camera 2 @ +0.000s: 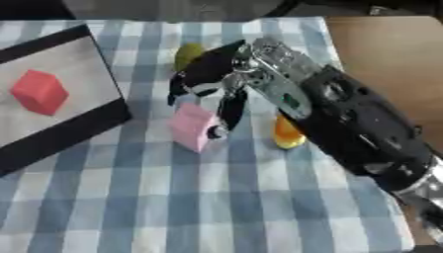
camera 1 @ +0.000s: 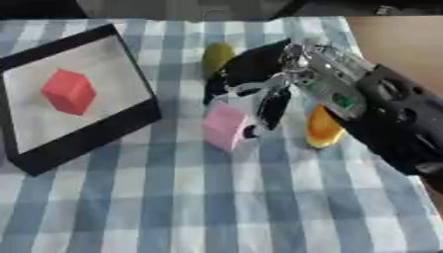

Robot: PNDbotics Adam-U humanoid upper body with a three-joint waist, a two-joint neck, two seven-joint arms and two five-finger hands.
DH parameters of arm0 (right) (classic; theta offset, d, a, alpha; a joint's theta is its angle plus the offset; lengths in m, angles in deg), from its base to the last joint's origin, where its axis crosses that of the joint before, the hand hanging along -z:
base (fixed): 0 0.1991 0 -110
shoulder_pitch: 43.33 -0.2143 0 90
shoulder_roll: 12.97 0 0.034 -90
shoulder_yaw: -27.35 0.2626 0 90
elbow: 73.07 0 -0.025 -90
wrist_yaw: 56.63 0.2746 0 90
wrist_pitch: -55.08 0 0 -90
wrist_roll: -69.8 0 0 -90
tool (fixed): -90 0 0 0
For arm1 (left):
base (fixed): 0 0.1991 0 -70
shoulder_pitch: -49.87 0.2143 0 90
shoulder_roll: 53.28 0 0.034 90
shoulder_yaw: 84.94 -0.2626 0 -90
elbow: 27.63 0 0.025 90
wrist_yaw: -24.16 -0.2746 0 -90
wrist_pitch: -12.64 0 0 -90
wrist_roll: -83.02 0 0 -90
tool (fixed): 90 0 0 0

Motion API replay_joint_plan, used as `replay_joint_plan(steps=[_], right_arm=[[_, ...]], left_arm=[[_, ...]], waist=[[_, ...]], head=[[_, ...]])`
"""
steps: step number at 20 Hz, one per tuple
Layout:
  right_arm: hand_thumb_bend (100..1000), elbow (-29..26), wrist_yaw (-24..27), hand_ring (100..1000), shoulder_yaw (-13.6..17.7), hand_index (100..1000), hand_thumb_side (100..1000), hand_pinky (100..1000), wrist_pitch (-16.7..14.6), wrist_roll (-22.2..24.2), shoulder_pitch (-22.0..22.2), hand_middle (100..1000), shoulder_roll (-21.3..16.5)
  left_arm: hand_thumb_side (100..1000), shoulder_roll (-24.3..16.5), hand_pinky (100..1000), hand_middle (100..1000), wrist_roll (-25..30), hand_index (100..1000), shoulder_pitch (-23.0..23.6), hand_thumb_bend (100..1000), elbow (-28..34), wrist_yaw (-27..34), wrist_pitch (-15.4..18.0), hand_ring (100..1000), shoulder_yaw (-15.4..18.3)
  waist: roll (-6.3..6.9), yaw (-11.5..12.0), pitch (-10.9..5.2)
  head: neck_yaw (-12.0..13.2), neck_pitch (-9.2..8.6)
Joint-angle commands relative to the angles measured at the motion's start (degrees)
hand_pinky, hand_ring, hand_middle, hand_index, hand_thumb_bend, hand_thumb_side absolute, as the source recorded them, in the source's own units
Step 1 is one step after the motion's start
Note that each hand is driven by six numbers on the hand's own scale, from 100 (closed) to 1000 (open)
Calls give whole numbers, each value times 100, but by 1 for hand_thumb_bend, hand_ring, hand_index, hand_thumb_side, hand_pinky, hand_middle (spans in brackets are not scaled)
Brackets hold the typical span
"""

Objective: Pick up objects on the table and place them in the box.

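Note:
A pink cube (camera 1: 225, 126) sits on the blue-and-white checked cloth near the middle. My right hand (camera 1: 259, 74) reaches in from the right and hangs over it. One dark finger (camera 1: 273, 108) runs down the cube's right side, and the thumb (camera 1: 214, 91) is above its upper left edge, but the hand does not yet grip the cube. The black-rimmed box (camera 1: 86, 138) lies at the left with a red cube (camera 1: 67, 91) inside. An olive-green object (camera 1: 216, 55) lies behind the hand. An orange-and-yellow object (camera 1: 322, 129) sits just right of the cube, partly under my forearm. My left hand shows in no view.
The checked cloth (camera 1: 216, 207) stretches toward the front. A bare wooden tabletop (camera 1: 398, 39) shows at the right beyond the cloth's edge. My right forearm (camera 2: 363, 128) crosses the right side of the scene.

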Motion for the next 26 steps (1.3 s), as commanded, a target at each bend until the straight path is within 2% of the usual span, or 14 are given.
replay_joint_plan(steps=[1,12,17,26], right_arm=[[429,84,-96,870,30,908,263,906,-924,827,-65,872,-31],[387,429,-208,856,83,883,266,898,-995,827,66,846,100],[390,402,-133,849,125,868,271,895,-937,827,75,827,113],[427,67,-19,856,164,894,242,896,-818,827,-28,847,60]], left_arm=[[873,-128,821,810,8,868,-82,100,74,24,11,891,50],[873,-77,822,808,13,866,-106,100,79,45,19,892,50],[874,-69,822,808,21,866,-106,100,84,45,22,893,54],[874,-62,824,808,59,866,-126,100,92,32,15,895,53]], waist=[[45,20,11],[55,86,82],[55,95,92],[54,84,99]], head=[[-18,-10],[-85,-10],[-88,-10],[-101,-10]])
